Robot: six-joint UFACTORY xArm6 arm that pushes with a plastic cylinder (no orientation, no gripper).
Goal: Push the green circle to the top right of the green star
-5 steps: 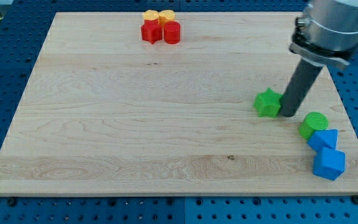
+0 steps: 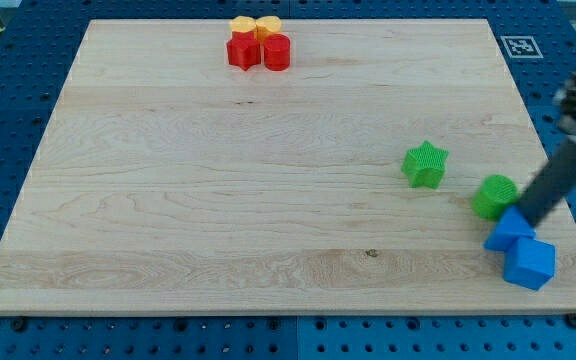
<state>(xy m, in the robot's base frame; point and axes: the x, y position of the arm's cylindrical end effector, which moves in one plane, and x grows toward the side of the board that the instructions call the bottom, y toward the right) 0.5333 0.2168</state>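
Note:
The green circle [image 2: 494,196] lies on the wooden board [image 2: 218,200] near its right edge. The green star [image 2: 426,164] lies up and to the left of it, a short gap apart. My tip [image 2: 532,220] sits just right of and slightly below the green circle, close to or touching it, and right above the upper blue block [image 2: 510,232]. The rod is blurred and leans up toward the view's right.
A blue cube [image 2: 530,262] sits below the upper blue block at the board's bottom right. A red star [image 2: 242,51], a red cylinder [image 2: 276,52] and two yellow blocks [image 2: 255,26] cluster at the view's top. A marker tag [image 2: 520,46] lies off the board's top right corner.
My tip has swung from beside the green star's right to the right of the green circle. The star shifted slightly left and up, the circle slightly left, and the upper blue block moved a little.

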